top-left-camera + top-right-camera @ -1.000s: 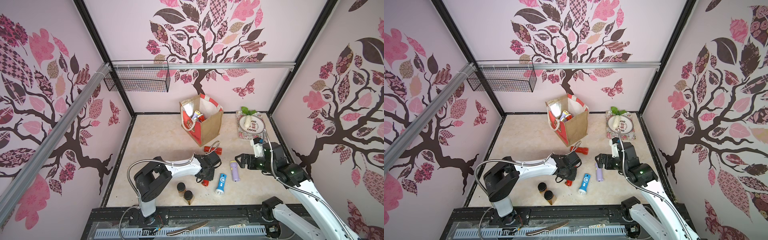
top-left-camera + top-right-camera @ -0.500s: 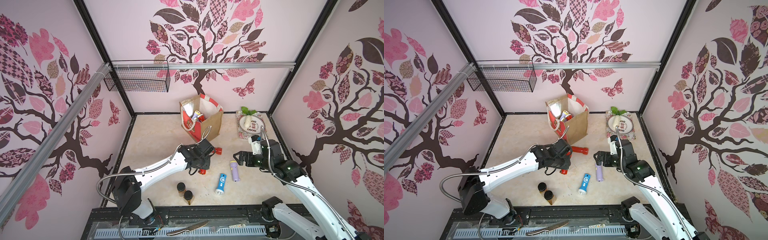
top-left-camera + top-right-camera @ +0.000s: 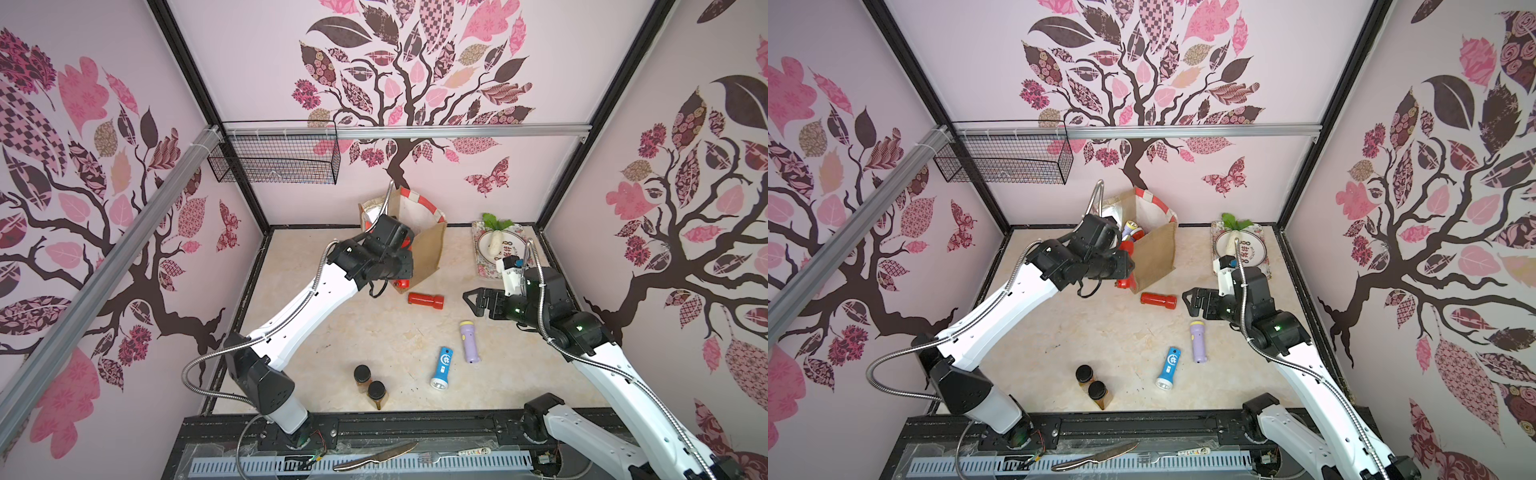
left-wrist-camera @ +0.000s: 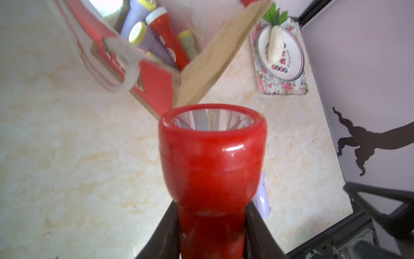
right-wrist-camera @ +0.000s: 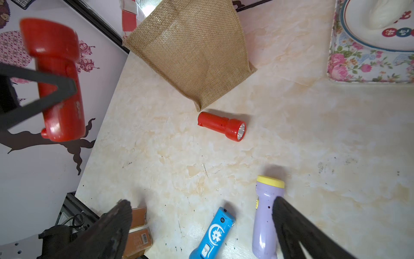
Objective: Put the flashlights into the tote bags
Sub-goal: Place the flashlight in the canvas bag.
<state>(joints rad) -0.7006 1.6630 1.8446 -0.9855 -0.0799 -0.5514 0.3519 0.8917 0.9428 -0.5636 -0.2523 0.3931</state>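
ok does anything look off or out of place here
The tote bag sags: its jute side is creased and bows instead of standing flat. A knife and fork lie on the rig's front ledge, off the table.

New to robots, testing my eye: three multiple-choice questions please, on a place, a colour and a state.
1. Where is the blue flashlight? A in the bag; B lying on the table; C on the plate.
2. What colour is the flashlight in the left gripper? A red; B blue; C green.
3. The right gripper is: A open, empty; B holding a jar; C holding the bag.
1 B: it lies flat on the bare table. 2 A: its body is plainly red. 3 A: it gapes wide, nothing inside.
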